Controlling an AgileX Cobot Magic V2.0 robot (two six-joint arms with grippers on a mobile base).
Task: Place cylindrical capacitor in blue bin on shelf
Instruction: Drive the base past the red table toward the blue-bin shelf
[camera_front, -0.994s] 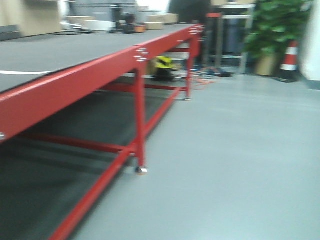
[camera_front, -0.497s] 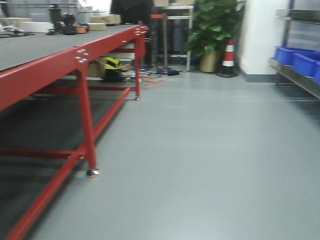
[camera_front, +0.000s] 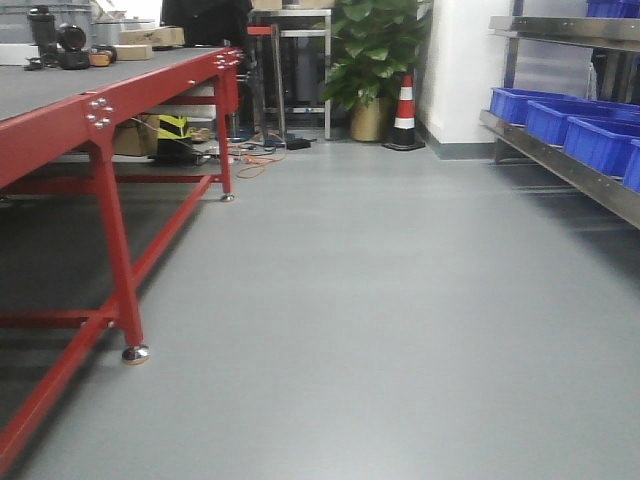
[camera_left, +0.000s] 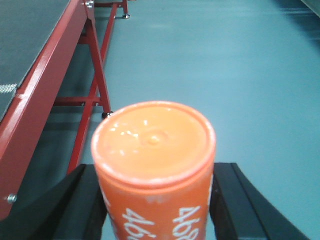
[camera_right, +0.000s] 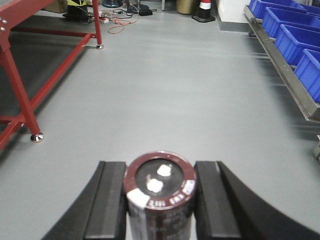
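The cylindrical capacitor (camera_right: 160, 192), dark brown-black with two pale terminals on top, stands upright between the black fingers (camera_right: 112, 200) of my right gripper (camera_right: 160, 197), which is shut on it. My left gripper (camera_left: 155, 200) is shut on a larger orange cylinder (camera_left: 154, 160) marked "4680". The shelf (camera_front: 560, 165) is a steel rack on the right with several blue bins (camera_front: 600, 143); its rail (camera_right: 280, 70) and blue bins (camera_right: 295, 42) also show in the right wrist view. Both grippers hang above the grey floor, well short of the shelf.
A long red-legged table (camera_front: 110, 110) runs along the left, its foot (camera_front: 134, 353) on the floor. At the back stand a potted plant (camera_front: 375, 50), a traffic cone (camera_front: 405, 112), cables and boxes (camera_front: 240, 150). Grey floor (camera_front: 380, 300) lies between table and shelf.
The front view has swung to the right: the red table has slid leftward in the frame and the shelf with blue bins has come into view on the right.
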